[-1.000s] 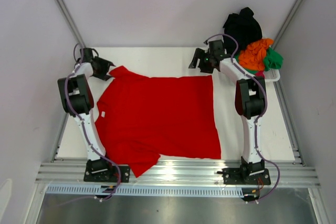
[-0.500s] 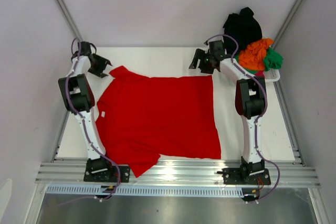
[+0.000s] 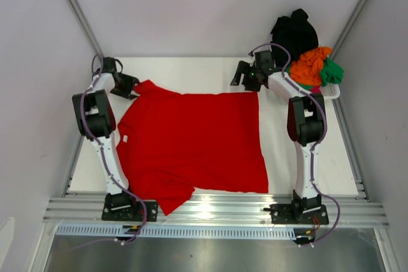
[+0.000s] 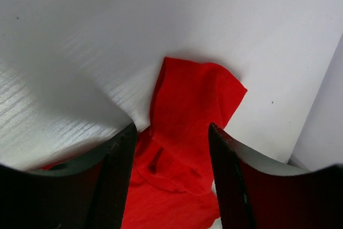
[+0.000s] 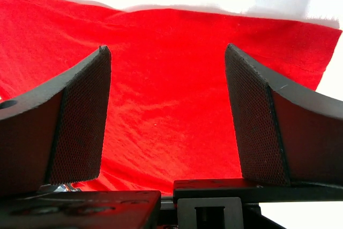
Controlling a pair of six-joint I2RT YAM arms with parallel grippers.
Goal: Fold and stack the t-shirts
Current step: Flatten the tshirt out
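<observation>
While the red shirt [image 3: 191, 144] lies spread flat across the middle of the table [image 3: 191, 68], collar end toward my left arm and hem toward my right, both grippers sit at its far edge. The left gripper [image 3: 132, 89] is just beside the far sleeve [image 4: 193, 95]. On that wrist view, I see the sleeve lying rumpled beyond the fingers [image 4: 115, 181], which stand apart with nothing clamped between them. The right gripper [image 3: 238, 79] hangs over the far hem corner, jaws wide and holding nothing, with red cloth filling the gap below. Behind my right arm, a black shirt [image 3: 294, 33], an orange shirt [image 3: 310, 65] and a green shirt [image 3: 331, 71] are heaped in the white basket [image 3: 333, 94] at the far right corner.
</observation>
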